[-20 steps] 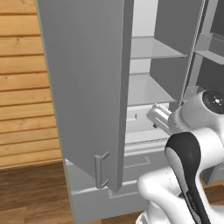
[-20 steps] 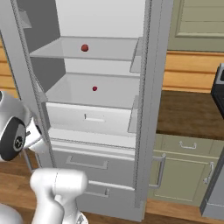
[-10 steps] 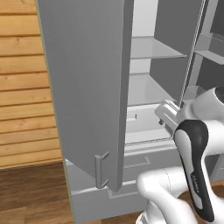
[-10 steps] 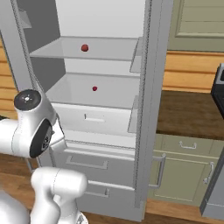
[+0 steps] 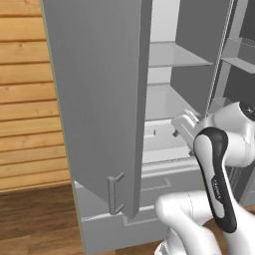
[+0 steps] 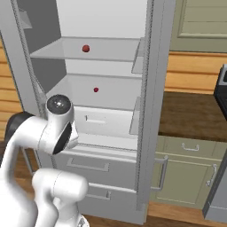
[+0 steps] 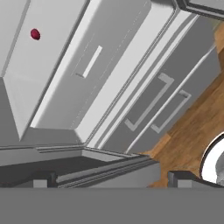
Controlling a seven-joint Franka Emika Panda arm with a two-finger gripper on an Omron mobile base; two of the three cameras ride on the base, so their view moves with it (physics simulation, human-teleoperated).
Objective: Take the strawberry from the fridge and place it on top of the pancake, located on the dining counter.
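You see the strawberry (image 6: 95,90) as a tiny dark red roundish dot, smooth, no detail readable at this size. It lies on the lower white shelf (image 6: 106,95) inside the fridge (image 6: 150,111), toward the back and apart from the shelf's edges. The hand view shows the same berry (image 7: 35,34) at upper left, alone on the pale shelf surface. A second, slightly larger red ball (image 6: 85,48) sits on the shelf above it.

The fridge is light grey and matte, all flat panels and straight edges. Its left door (image 5: 99,99) stands open, a plain grey slab with a small bracket-shaped handle (image 5: 116,193) low on its edge. Inside, a white box drawer (image 6: 104,124) with a slot grip sits beneath the berry's shelf. Below that are two grey drawers with bar handles (image 6: 88,165). Wood plank wall (image 5: 27,99) to the left, olive cabinets (image 6: 186,164) to the right, brown plank floor (image 7: 188,127).

The gripper (image 7: 109,177) has its two dark fingertips (image 7: 43,178) set wide apart at the bottom of the hand view, nothing between them. The berry lies well apart from them, far up and to the left in that view, with the drawer front between
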